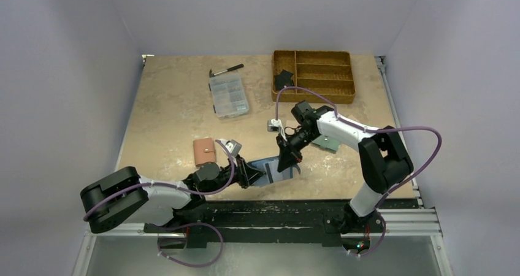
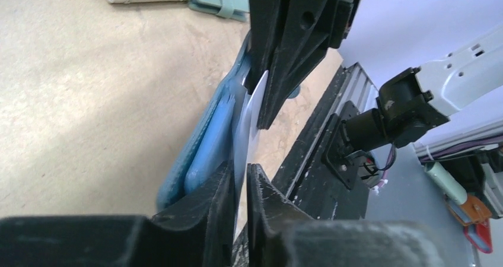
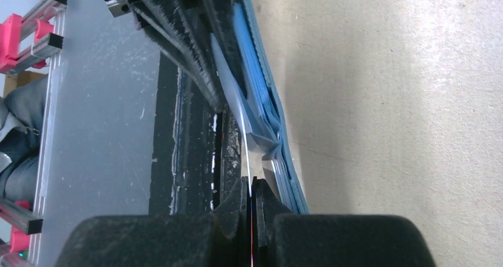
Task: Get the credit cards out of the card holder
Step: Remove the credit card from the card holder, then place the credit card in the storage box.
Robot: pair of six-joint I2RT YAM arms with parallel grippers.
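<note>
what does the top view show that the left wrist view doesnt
Only the top view: the pink wallet, the clear parts box, the hammer and the wicker tray.
Only the left wrist view: a pale card seen edge-on, pinched from above by the right tool and running down between the fingers of the left tool.
Both: the blue wallet, the green wallet and the two tools.
</note>
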